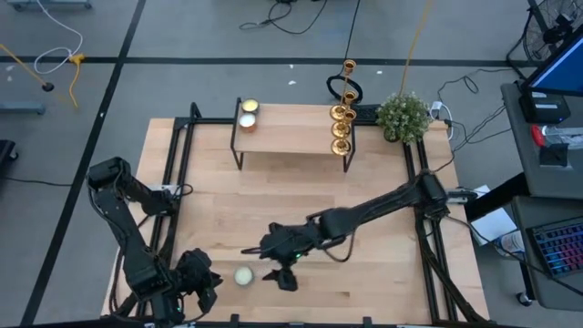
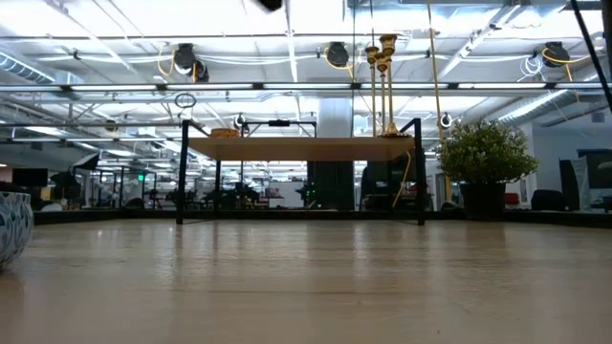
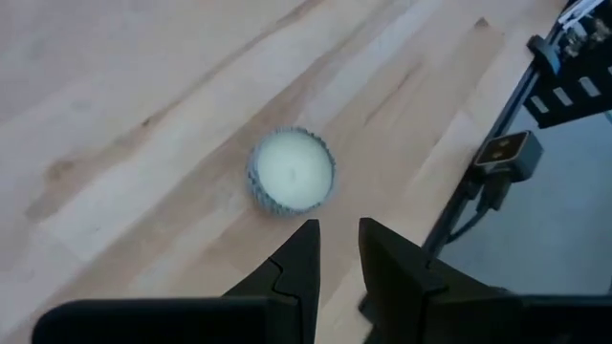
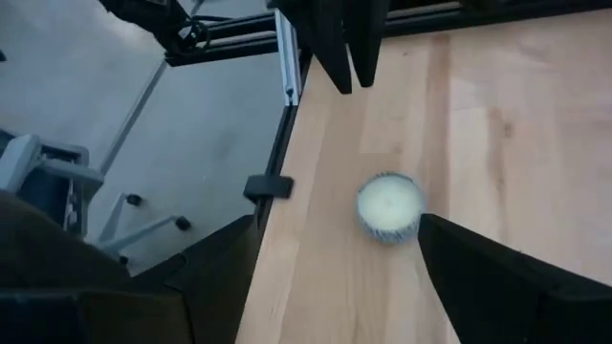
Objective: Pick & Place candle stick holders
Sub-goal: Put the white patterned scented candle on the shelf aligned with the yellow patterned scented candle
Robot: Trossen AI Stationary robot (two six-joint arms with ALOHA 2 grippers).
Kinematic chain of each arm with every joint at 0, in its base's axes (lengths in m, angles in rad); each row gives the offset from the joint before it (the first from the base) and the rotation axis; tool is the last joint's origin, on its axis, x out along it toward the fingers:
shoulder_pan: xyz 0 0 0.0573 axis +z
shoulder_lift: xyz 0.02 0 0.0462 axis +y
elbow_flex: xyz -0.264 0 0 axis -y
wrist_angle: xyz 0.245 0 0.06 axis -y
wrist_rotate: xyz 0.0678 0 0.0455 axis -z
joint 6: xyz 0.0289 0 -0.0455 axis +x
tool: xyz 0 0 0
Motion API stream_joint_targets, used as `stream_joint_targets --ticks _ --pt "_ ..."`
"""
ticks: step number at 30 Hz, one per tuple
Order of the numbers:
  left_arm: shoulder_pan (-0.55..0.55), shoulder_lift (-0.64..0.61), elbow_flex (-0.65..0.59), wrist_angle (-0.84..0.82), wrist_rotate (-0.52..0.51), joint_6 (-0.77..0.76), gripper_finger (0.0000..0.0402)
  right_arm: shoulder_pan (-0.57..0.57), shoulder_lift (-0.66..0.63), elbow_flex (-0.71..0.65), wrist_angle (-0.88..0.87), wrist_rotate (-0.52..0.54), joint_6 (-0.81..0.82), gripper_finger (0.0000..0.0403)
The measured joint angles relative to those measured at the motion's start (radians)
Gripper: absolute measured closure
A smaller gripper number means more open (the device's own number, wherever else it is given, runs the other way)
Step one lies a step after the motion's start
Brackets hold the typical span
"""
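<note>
Nearest the low camera, a blue-and-white patterned candle cup (image 2: 13, 227) sits at the left edge of the wooden surface (image 2: 306, 287); seen from above it is the pale round candle (image 1: 243, 275) near the front edge, with a white wax top inside its patterned cup (image 3: 292, 173).

Left gripper (image 1: 205, 284) hovers at the front-left corner, just beside that candle; its jaws stand close together with a narrow gap between them and hold nothing, and the candle lies ahead of the fingertips (image 3: 304, 250), apart from them. Right gripper (image 1: 278, 264) reaches across from the right side and hangs just beside the same candle on its other side; its jaws are spread wide and empty, the candle showing between the two dark fingers (image 4: 497, 277) but lower, on the surface.

Candle stick holders (image 1: 342, 128), shiny gold, stand in a row at the right end of a small raised shelf (image 1: 291, 135) at the back of the surface, well apart from both grippers. Two more disc candles (image 1: 248, 112) rest at the shelf's left end. A small potted plant (image 1: 403, 116) stands at the back-right corner.
</note>
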Motion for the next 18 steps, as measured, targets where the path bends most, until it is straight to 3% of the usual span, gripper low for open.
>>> stream_joint_targets --ticks 4,9,15,18 --pt "0.033 0.000 0.000 0.008 0.000 0.072 0.0321 0.000 -0.103 0.000 -0.106 0.032 0.007 0.0151" --pt "0.079 0.000 0.000 0.086 0.040 0.265 0.0321 0.030 -0.200 -0.001 -0.257 0.151 0.036 0.0239" --pt "0.138 0.000 0.000 0.230 0.209 0.622 0.0321 0.089 -0.281 -0.001 -0.391 0.293 0.086 0.0383" --pt "0.169 0.000 0.000 0.242 0.323 0.747 0.0321 0.124 -0.299 -0.001 -0.453 0.393 0.137 0.0393"
